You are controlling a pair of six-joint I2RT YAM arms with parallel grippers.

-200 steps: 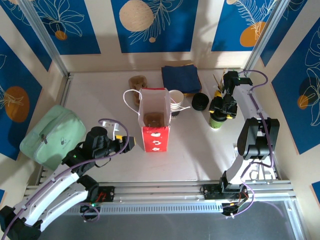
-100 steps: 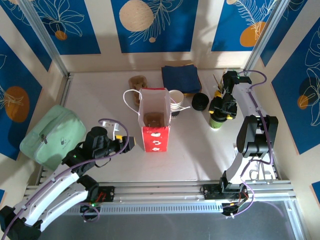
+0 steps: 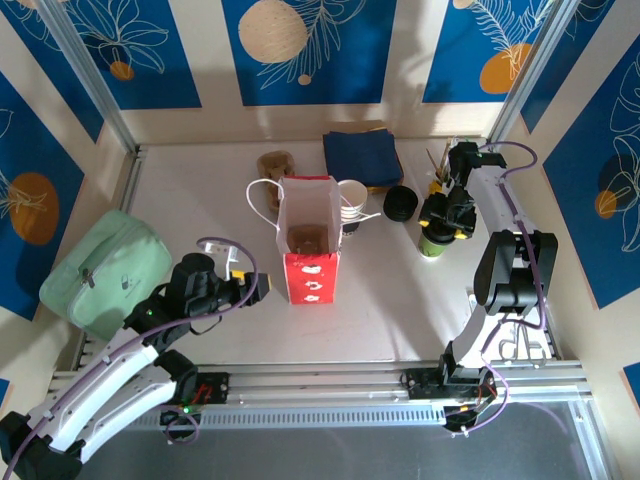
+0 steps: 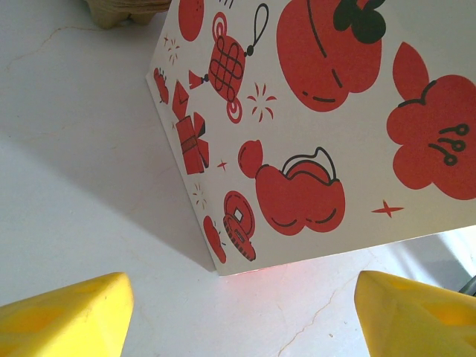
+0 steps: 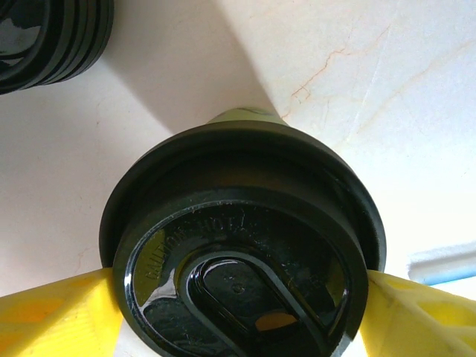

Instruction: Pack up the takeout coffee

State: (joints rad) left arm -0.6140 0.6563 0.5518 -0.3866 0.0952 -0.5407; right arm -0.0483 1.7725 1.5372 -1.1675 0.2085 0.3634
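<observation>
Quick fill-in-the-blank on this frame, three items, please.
1. The right gripper has its jaws on a green cup with a ____ lid.
2. The left gripper, jaws ____, faces the red-and-white paper bag.
3. The napkin stack behind the bag is dark ____.
Missing: black; open; blue.

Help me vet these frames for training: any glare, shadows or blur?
Right wrist: highlights streak the glossy black lid, and the right fingertips look soft. Left wrist: the printed bag casts a grey shadow beside it, and the left fingertips are blurred. Top external: soft shadows on the table and back wall, but sharp.
</observation>
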